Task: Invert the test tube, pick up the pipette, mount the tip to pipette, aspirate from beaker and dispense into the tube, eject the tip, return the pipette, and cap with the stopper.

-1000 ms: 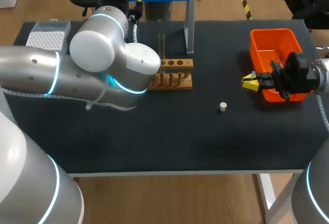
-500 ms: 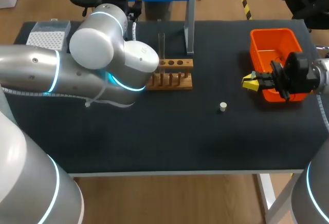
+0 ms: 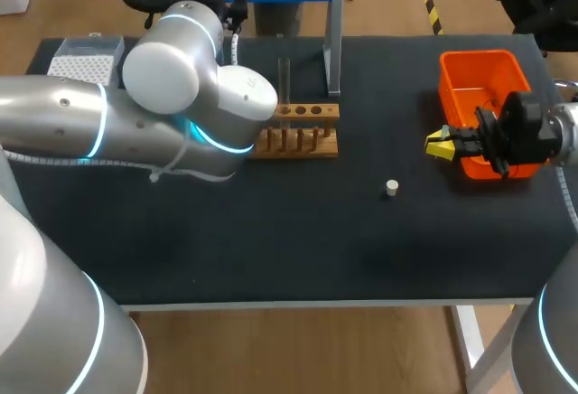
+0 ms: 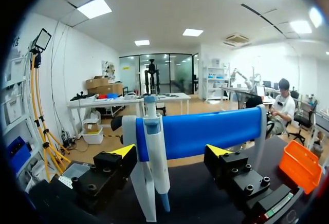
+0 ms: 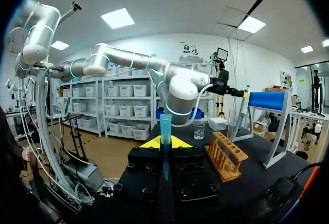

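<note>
- Risk of a lopsided grab on the pipette (image 4: 152, 149); hangs from the blue stand bar (image 4: 205, 131) between the left gripper (image 4: 169, 154) fingers, but much nearer one than the other; closing from here likely to shove it sideways along the bar, or tip it off, before both pads bite.
- Risk of a hold too high or too low on the body; would leave the nozzle end skewed, and mounting a tip calls for a straight line.
- Risk of slip in the blue pipette tip (image 5: 165, 124) held by the right gripper (image 5: 165, 143); a thin, smooth cone pinched only by the yellow ends; any tilt would spoil the mate with the pipette.
- Bulk of the left arm covers one end of the wooden rack (image 3: 302, 132) in the head view, just beside the upright test tube (image 3: 284, 79); a careless lift-out could brush either.
- Left fingers (image 4: 110, 170): spread wide, clamped on nothing; pipette between them, close against one, clear gap to the other; contact with the near one hard to judge.
- Right fingers (image 5: 149, 143): closed together on the pipette tip, upright between the yellow ends; parked against the orange bin (image 3: 483, 73), well apart from the rack.
- Stopper (image 3: 391, 188) alone on the table between rack and right gripper; beaker (image 5: 199, 130) ahead of the right gripper, near the rack's far end.
</note>
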`<move>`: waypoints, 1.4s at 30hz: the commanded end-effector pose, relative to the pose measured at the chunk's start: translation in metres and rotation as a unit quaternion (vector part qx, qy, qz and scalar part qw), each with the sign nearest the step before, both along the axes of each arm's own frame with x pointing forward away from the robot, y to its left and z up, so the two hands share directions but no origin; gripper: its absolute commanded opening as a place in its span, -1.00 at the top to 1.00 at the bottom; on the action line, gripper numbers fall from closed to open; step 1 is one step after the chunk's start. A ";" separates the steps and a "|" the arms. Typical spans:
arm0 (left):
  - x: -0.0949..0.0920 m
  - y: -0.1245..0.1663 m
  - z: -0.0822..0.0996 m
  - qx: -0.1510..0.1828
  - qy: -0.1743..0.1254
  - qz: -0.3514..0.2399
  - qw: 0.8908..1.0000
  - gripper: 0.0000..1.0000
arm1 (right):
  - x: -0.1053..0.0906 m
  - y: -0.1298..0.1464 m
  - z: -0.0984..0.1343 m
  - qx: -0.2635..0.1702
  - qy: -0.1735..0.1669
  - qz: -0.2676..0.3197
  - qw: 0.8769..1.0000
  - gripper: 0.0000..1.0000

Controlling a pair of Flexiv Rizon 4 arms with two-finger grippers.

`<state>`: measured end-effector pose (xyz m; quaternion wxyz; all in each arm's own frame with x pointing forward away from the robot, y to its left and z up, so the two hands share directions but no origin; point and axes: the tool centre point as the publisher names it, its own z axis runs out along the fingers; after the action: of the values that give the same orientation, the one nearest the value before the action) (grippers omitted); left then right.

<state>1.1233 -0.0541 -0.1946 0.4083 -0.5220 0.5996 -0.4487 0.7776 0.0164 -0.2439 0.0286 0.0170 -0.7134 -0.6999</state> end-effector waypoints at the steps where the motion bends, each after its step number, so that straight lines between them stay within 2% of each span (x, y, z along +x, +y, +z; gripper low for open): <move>1: 0.006 -0.002 -0.004 -0.002 -0.002 0.002 1.000 -0.51 | -0.001 -0.001 0.000 0.000 0.000 -0.001 1.000 1.00; 7: 0.012 0.001 -0.007 -0.003 -0.002 0.006 1.000 -0.35 | -0.001 -0.001 0.000 0.000 0.000 -0.001 1.000 1.00; 9: 0.014 0.003 -0.008 -0.003 -0.001 0.007 1.000 -0.35 | -0.001 -0.001 0.000 0.000 0.000 -0.001 1.000 1.00; 12: 0.015 0.003 -0.009 -0.004 -0.001 0.009 1.000 -0.51 | -0.001 -0.001 0.000 0.000 0.000 -0.001 1.000 1.00; 15: 0.018 0.006 -0.010 -0.005 -0.002 0.011 1.000 -0.50 | -0.001 -0.001 0.000 0.000 0.000 -0.001 1.000 1.00; 25: 0.026 0.010 -0.013 -0.007 -0.008 0.012 1.000 -0.29 | -0.001 -0.001 0.000 0.000 0.000 -0.001 1.000 1.00; 28: 0.027 0.010 -0.013 -0.007 -0.011 0.012 1.000 -0.04 | -0.001 -0.001 0.000 0.000 0.000 -0.001 1.000 1.00; 32: 0.029 0.011 -0.014 -0.008 -0.015 0.013 1.000 -0.21 | -0.001 -0.001 0.000 0.000 0.000 -0.001 1.000 1.00; 34: 0.031 0.012 -0.014 -0.009 -0.016 0.013 1.000 -0.22 | -0.001 -0.001 0.000 0.000 0.000 -0.001 1.000 1.00; 36: 0.032 0.011 -0.015 -0.009 -0.017 0.013 1.000 -0.15 | -0.001 -0.001 0.000 0.000 0.000 -0.001 1.000 1.00; 40: 0.036 0.011 -0.015 -0.011 -0.020 0.012 1.000 -0.15 | -0.001 -0.001 0.000 0.000 0.000 -0.001 1.000 1.00; 42: 0.038 0.011 -0.014 -0.008 -0.022 0.011 1.000 -0.08 | -0.001 -0.001 0.000 0.000 0.000 -0.001 1.000 1.00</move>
<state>1.1551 -0.0413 -0.2036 0.4181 -0.5248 0.5835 -0.4575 0.7776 0.0164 -0.2439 0.0286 0.0170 -0.7134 -0.6999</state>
